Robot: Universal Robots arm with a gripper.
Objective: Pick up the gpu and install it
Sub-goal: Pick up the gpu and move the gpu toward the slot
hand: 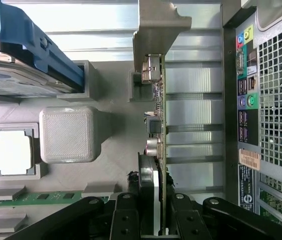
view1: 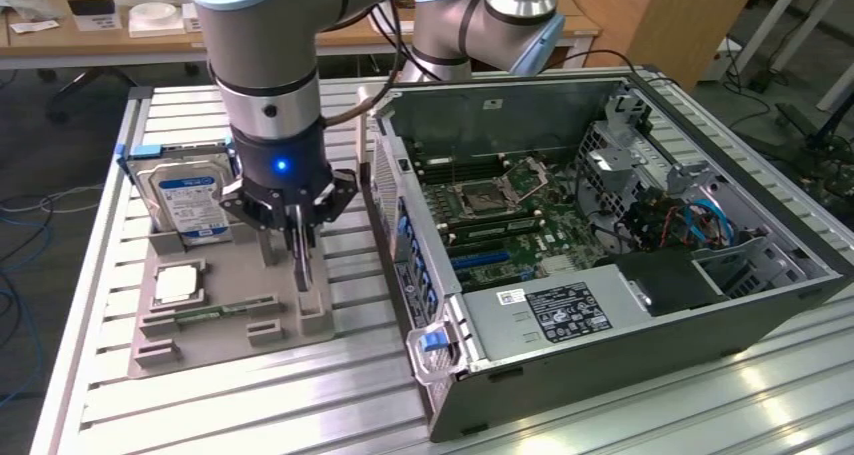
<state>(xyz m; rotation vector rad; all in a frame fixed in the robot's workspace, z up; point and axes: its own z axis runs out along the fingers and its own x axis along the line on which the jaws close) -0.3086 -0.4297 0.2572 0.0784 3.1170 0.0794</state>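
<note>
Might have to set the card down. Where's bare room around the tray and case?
Bare table slats lie in front of the tray, at the exterior view's lower left, and along the case's near wall, lower right. Crowded: the narrow strip between tray and case, beside the gripper gripping the gpu.
</note>
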